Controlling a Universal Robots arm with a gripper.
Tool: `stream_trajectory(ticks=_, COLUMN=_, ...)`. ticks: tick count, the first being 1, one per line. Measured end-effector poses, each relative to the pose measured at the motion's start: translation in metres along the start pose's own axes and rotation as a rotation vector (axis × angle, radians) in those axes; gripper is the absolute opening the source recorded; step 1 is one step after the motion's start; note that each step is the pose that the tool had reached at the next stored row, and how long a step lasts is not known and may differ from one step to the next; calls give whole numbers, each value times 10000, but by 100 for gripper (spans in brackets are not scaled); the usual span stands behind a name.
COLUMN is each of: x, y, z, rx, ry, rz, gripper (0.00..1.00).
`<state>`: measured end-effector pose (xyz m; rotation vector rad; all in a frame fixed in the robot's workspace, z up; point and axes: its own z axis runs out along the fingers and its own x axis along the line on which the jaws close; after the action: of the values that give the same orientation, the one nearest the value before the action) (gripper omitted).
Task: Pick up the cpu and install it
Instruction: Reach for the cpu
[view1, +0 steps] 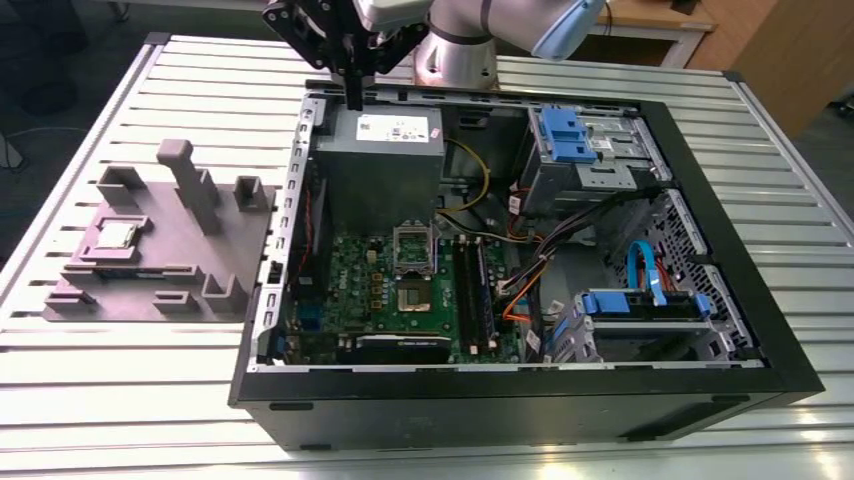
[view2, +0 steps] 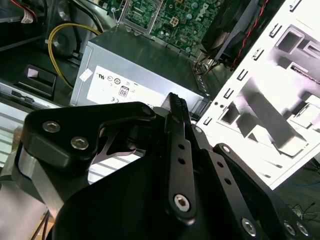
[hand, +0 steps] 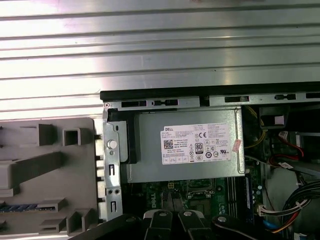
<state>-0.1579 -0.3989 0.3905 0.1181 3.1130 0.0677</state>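
The cpu (view1: 118, 234) lies flat in a recess of the grey fixture (view1: 174, 250). The fixture stands on the slatted table (view1: 134, 400) at the exterior view's left, just beside the open computer case (view1: 534, 400). Nothing touches the cpu. My gripper (view1: 355, 98) hangs well apart from it, over the far corner of the case on the exterior view's left, above the power supply (view1: 380, 150). My fingers are drawn together and hold nothing. The motherboard (view1: 400, 290) lies on the near side of the power supply, whose white label (hand: 197, 144) shows in the first wrist view.
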Motion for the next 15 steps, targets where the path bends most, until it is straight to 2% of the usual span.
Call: stream_trajectory(ticks=15, x=45, y=-4, z=2, rx=0, ry=0, rz=-2, gripper=10)
